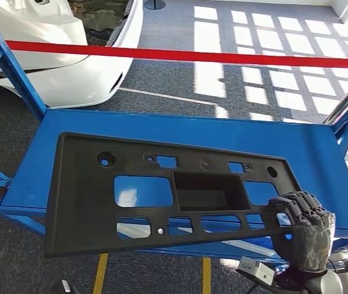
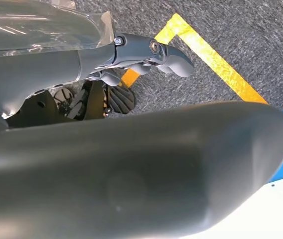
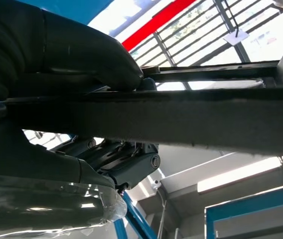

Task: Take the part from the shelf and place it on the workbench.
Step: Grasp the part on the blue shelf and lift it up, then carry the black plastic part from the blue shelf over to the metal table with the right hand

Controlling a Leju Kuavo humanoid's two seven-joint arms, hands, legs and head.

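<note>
Right hand (image 1: 304, 229) grasping the long black perforated plastic panel (image 1: 163, 193) over the blue metal bench (image 1: 320, 159); I judge release remains

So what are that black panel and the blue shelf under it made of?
The black panel looks like moulded plastic: matte, grainy, with formed cut-outs and a recessed pocket. The blue shelf seems painted metal: smooth, glossy, reflecting light, though the paint hides what lies beneath.
</note>
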